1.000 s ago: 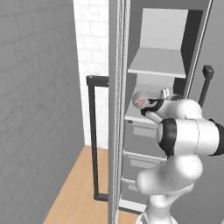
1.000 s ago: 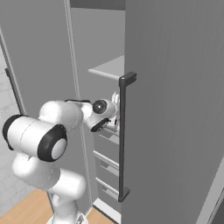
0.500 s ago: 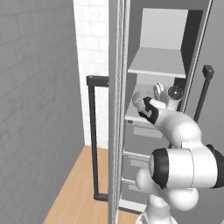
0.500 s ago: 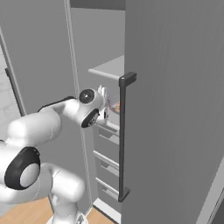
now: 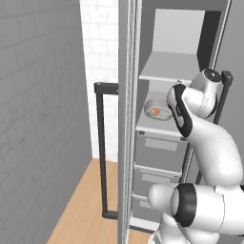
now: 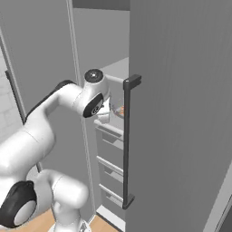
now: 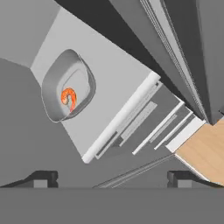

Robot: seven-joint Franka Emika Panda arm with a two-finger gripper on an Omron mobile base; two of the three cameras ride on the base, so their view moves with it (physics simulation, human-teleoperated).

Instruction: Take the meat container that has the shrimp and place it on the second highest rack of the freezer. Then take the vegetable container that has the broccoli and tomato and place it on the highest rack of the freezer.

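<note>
Gripper [image 7: 111, 177] spread wide and empty, its two dark fingertips [image 7: 43, 178] standing far apart at the bottom of the hand view with nothing between them, presumably because the first load is already let go. Just beyond, in the upper left of that view, the meat container [image 7: 68, 85] with its curled orange shrimp [image 7: 68, 98], sitting flat on the second highest rack [image 7: 111, 94], well apart from the fingers and set toward the back of the board rather than at its rounded front lip, likely so that it cannot slide off. Same tray at the centre of the left base view [image 5: 158, 109], on the board directly above the grey drawer fronts [image 5: 159, 145]. Above it, the highest rack [image 5: 169, 74], bare, apparently waiting for the vegetable container. Around all this, the freezer [image 5: 164, 28] with its door [image 5: 125, 119] swung open and the black bar handle [image 5: 101, 152] left of centre. Wooden floor [image 7: 203, 148] at the right edge of the hand view. First half of the task apparently done; second tray yet to be fetched.
</note>
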